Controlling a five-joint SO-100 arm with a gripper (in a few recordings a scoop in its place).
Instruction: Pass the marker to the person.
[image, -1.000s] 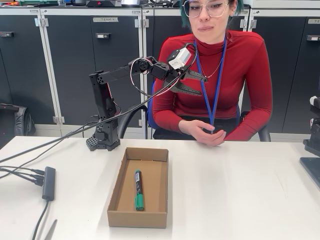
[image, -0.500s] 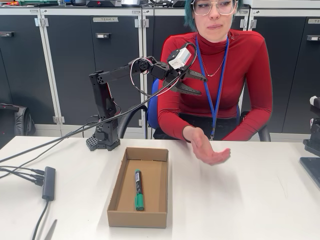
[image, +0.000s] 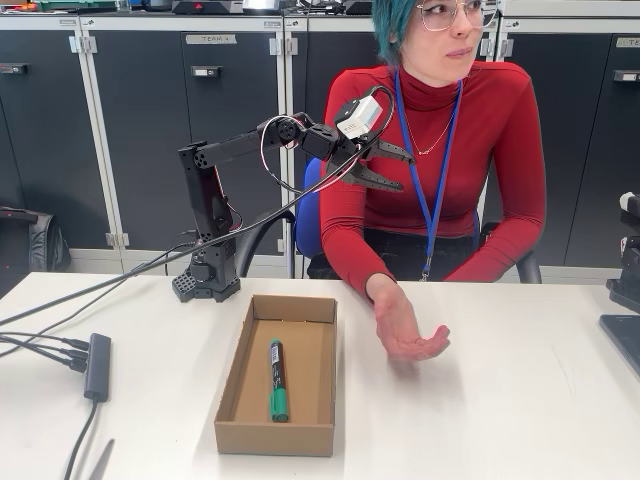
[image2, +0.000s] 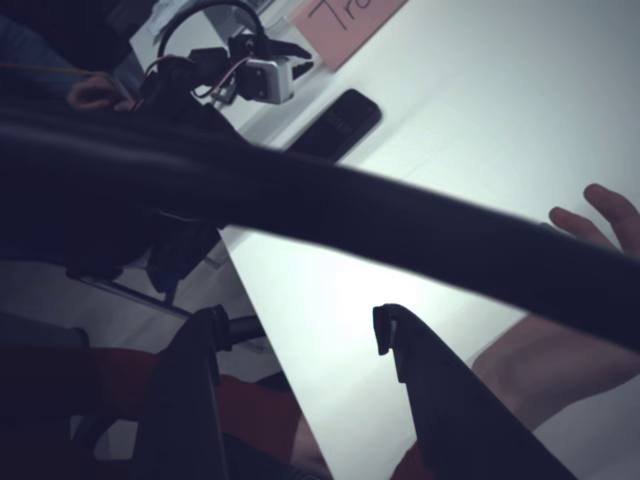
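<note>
since the marker (image: 277, 380) lies lengthwise on the floor of the open cardboard box (image: 316, 430) on the desk (image: 500, 400), the empty robot hand (image: 398, 166), jaws apart, hangs high by the person (image: 440, 150), well away from it. the person's hand (image: 405, 330) waits palm up right of the box, whose low walls leave open room from above
</note>
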